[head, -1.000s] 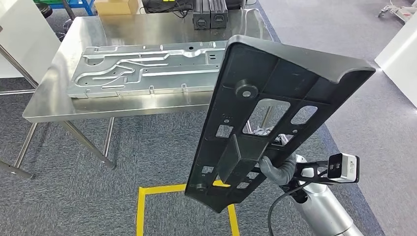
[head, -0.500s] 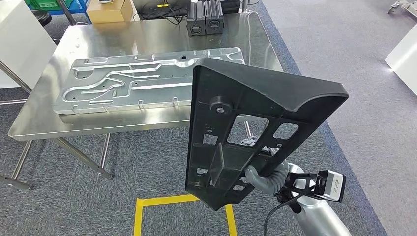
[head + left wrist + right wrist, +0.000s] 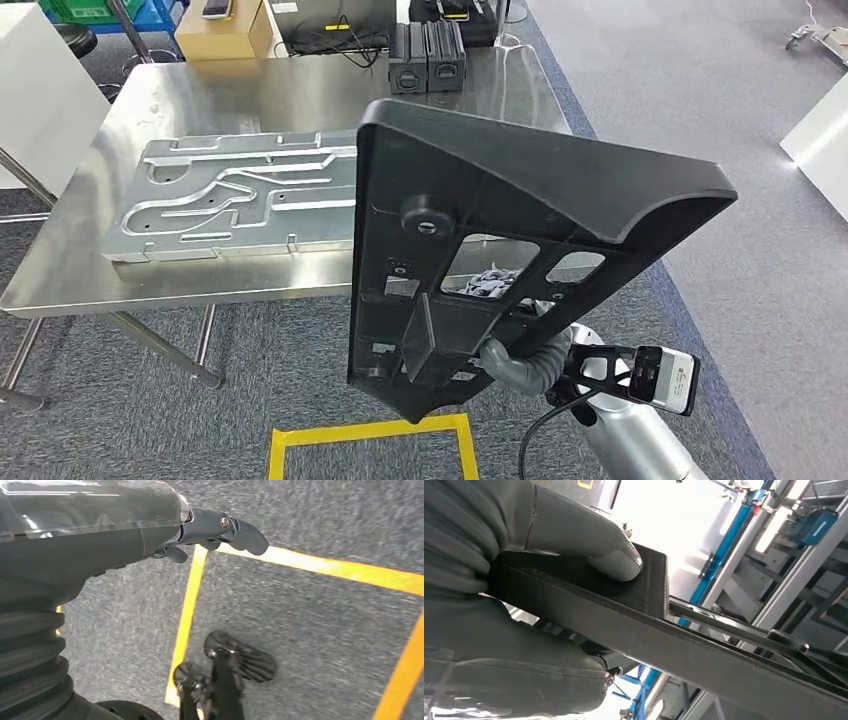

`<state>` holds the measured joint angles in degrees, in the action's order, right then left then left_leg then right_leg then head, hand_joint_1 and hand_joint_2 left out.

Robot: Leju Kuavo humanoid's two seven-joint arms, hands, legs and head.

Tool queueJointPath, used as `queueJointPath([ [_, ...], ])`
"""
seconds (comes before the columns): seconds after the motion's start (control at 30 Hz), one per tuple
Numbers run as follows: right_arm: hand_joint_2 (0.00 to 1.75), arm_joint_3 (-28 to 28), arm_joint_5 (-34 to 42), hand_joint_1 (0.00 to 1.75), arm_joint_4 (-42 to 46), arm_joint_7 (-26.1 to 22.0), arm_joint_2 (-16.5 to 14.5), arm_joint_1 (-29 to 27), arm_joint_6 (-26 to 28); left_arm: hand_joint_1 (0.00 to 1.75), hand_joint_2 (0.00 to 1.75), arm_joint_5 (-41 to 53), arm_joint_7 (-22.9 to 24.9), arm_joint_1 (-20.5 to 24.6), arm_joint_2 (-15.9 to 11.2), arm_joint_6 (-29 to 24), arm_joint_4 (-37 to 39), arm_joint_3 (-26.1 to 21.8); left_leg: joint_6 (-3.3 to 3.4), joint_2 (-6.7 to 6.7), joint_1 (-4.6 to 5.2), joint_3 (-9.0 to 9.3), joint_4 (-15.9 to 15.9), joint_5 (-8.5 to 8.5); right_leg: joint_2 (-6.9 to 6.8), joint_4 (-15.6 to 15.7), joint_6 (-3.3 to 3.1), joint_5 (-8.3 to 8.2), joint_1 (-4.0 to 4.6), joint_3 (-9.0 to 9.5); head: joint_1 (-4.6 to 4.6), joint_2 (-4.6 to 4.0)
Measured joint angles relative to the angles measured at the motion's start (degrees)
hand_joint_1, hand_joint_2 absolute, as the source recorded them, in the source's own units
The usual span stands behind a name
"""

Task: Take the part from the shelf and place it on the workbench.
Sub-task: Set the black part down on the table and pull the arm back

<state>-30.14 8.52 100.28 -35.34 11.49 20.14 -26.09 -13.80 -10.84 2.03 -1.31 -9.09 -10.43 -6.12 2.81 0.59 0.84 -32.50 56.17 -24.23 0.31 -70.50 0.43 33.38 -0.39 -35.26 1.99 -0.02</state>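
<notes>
Head view shows your right hand (image 3: 520,358) clamped low on the upright black part (image 3: 500,250); its top-heavy overhang risks striking the workbench (image 3: 250,85) edge.

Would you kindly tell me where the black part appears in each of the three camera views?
Head view: black part right of centre, upright, over the steel workbench's near edge.
Left wrist view: not in it.
Right wrist view: a dark slab running diagonally.
Shared landmark: the right hand gripping the part.

Shiny steel surface (image 3: 250,285) with a big flat metal plate (image 3: 235,195) and two black boxes (image 3: 428,55) on top, a brown box (image 3: 225,30) behind.
</notes>
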Motion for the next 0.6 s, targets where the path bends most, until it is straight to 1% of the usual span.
queueJointPath([
  [0.03,1.75,-0.09,0.01,1.75,0.05,0.07,-0.01,0.1,0.16,0.0,1.75,0.04,0.0,0.07,-0.01,0.12,0.0,0.01,-0.03,0.11,-0.01,0.5,0.02,-0.49,-0.01,-2.39,0.26,1.42,-0.14,-2.25,-0.01,-0.01],
  [0.07,1.75,-0.21,-0.02,1.75,0.13,0.13,-0.02,0.13,0.4,0.0,1.75,0.1,0.01,0.07,-0.01,0.23,0.0,0.01,-0.1,0.23,-0.01,1.1,0.04,-1.04,-0.02,-3.24,0.43,2.13,-0.25,-3.76,-0.01,0.0],
  [0.1,1.75,-0.33,-0.05,1.75,0.28,0.18,-0.03,0.17,0.74,0.0,1.75,0.17,0.01,0.04,0.0,0.32,0.0,0.02,-0.2,0.33,-0.02,1.84,0.08,-1.63,-0.04,-2.19,0.53,1.55,-0.34,-4.31,-0.01,-0.01],
  [0.13,1.75,-0.47,-0.08,1.75,0.46,0.21,-0.04,0.26,1.12,0.0,1.75,0.27,0.01,0.01,0.01,0.39,0.0,0.02,-0.32,0.4,-0.04,2.68,0.14,-2.28,-0.07,0.53,0.59,-0.39,-0.4,-3.99,-0.01,0.0],
  [0.17,1.75,-0.62,-0.1,1.75,0.63,0.26,-0.05,0.4,1.55,0.0,1.75,0.39,0.01,-0.04,0.01,0.45,0.01,0.02,-0.49,0.46,-0.06,3.38,0.2,-2.96,-0.1,4.34,0.55,-3.65,-0.42,-3.21,-0.01,-0.01],
  [0.2,1.75,-0.75,-0.12,1.75,0.78,0.3,-0.05,0.54,1.92,0.0,1.75,0.5,-0.01,-0.03,0.02,0.5,0.01,0.02,-0.73,0.5,-0.04,3.99,0.45,-3.59,-0.1,7.8,0.36,-6.6,-0.33,-2.54,0.0,-0.01],
  [0.23,1.75,-0.89,-0.16,1.75,0.86,0.35,-0.08,0.68,2.27,0.0,1.75,0.59,-0.07,0.07,0.02,0.55,0.01,0.02,-1.03,0.57,-0.03,4.2,0.65,-4.11,-0.11,10.18,0.01,-8.85,-0.19,-2.14,0.0,-0.01],
  [0.27,1.75,-1.03,-0.24,1.75,0.93,0.39,-0.15,0.8,2.62,0.0,1.75,0.65,-0.15,0.18,0.02,0.57,0.01,0.02,-1.39,0.63,-0.04,4.27,0.8,-4.49,-0.1,11.45,-0.44,-10.2,-0.03,-2.07,0.0,-0.01],
  [0.3,1.75,-1.14,-0.33,1.75,0.99,0.42,-0.22,0.94,2.97,0.0,1.75,0.67,-0.28,0.29,0.02,0.57,0.0,0.02,-1.76,0.68,-0.03,4.36,0.94,-4.66,-0.09,11.65,-0.96,-10.22,0.17,-2.15,0.0,-0.01],
  [0.37,1.75,-1.39,-0.57,1.75,1.14,0.44,-0.44,1.34,3.74,0.0,1.75,0.66,-0.57,0.35,0.0,0.54,0.0,-0.01,-2.4,0.66,-0.11,4.34,1.46,-4.88,-0.07,12.15,-1.75,-10.16,0.13,-1.46,-0.02,-0.01],
  [0.4,1.75,-1.5,-0.66,1.75,1.19,0.45,-0.54,1.62,4.05,0.0,1.75,0.61,-0.68,0.35,0.02,0.52,0.0,-0.03,-2.72,0.55,-0.18,3.84,2.74,-5.15,-0.11,12.49,-2.08,-10.0,0.04,-0.88,-0.01,0.0],
  [0.43,1.75,-1.63,-0.78,1.75,1.23,0.46,-0.66,1.91,4.32,0.0,1.75,0.52,-0.73,0.37,0.03,0.49,0.0,-0.08,-3.02,0.44,-0.32,2.64,5.09,-5.91,-0.16,12.8,-2.33,-9.82,-0.05,-0.32,-0.01,0.0],
  [0.47,1.75,-1.77,-0.96,1.75,1.26,0.49,-0.76,2.16,4.58,0.0,1.75,0.37,-0.76,0.39,0.05,0.44,0.0,-0.19,-3.33,0.3,-0.52,0.74,8.43,-7.19,-0.23,12.99,-2.53,-9.57,-0.04,0.09,-0.01,0.0],
  [0.53,1.75,-2.18,-1.61,1.75,1.39,0.51,-0.92,2.44,5.33,0.0,1.75,-0.05,-0.85,0.4,0.07,0.34,0.0,-0.6,-3.87,0.09,-0.9,-3.88,15.33,-10.12,-0.31,13.04,-2.72,-9.01,0.05,0.55,-0.01,-0.01],
  [0.57,1.75,-2.4,-2.18,1.75,1.55,0.51,-0.95,2.43,5.92,0.0,1.75,-0.27,-0.91,0.35,0.09,0.29,0.0,-0.82,-4.03,0.0,-1.05,-5.47,17.04,-10.56,-0.31,13.02,-2.74,-8.74,0.08,0.8,-0.01,-0.01],
  [0.6,1.75,-2.62,-2.85,1.75,1.8,0.5,-0.95,2.39,6.58,0.0,1.75,-0.43,-0.99,0.27,0.11,0.25,0.0,-1.01,-4.14,-0.08,-1.17,-6.06,16.76,-9.72,-0.28,13.01,-2.71,-8.46,0.09,1.13,-0.01,0.0],
])
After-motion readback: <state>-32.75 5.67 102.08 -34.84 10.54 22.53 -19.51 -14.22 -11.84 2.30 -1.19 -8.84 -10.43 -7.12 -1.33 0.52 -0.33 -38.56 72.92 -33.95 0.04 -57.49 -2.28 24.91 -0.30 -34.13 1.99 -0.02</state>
